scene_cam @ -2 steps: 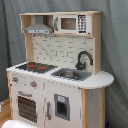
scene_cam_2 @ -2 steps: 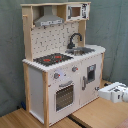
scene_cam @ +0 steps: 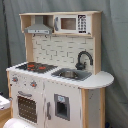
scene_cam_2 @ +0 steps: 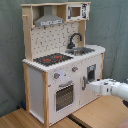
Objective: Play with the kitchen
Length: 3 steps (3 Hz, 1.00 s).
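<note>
A: Where does the kitchen (scene_cam_2: 62,62) stand?

B: Fills most of both exterior views. On a wooden floor (scene_cam_2: 100,112) in front of a grey curtain (scene_cam_2: 10,55), upright, so its front doors and knobs face open space where an arm can get at them.

A: Layout?

B: Stovetop (scene_cam: 35,66) centre left of the first exterior view, sink (scene_cam: 71,74) beside it to the right, faucet (scene_cam: 83,59) at the sink's back edge. Hood (scene_cam: 39,29) at upper left, microwave (scene_cam: 72,23) upper centre. Oven door (scene_cam_2: 64,95) sits low, below the knobs (scene_cam_2: 56,76).

A: Arm?

B: Seen clearly only in the second exterior view, entering at lower right. Its white end, the gripper (scene_cam_2: 93,86), lies level, just beside the small cupboard door (scene_cam_2: 90,74) right of the oven. Probably placed at that height to work the door or its handle.

A: Fingers spread or pressed together?

B: Cannot tell. Contact with the door: cannot tell either.

A: Progress?

B: Judged early; all doors look closed.
</note>
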Tool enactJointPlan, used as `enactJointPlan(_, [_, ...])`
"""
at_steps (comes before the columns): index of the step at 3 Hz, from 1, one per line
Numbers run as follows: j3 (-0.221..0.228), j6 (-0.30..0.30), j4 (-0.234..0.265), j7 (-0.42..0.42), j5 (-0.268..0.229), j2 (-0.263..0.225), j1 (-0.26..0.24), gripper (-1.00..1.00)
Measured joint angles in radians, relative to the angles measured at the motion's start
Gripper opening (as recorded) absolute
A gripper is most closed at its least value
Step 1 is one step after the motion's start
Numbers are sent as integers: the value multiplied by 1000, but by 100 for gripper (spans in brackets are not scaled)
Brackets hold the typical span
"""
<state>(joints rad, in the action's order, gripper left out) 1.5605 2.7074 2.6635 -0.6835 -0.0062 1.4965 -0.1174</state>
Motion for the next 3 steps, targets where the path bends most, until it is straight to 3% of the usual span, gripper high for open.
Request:
enactJointPlan(2, [-17,157,-5,0,0,0,-172,100])
enactJointPlan(3, [-39,223,-34,19,3,0,-244,100])
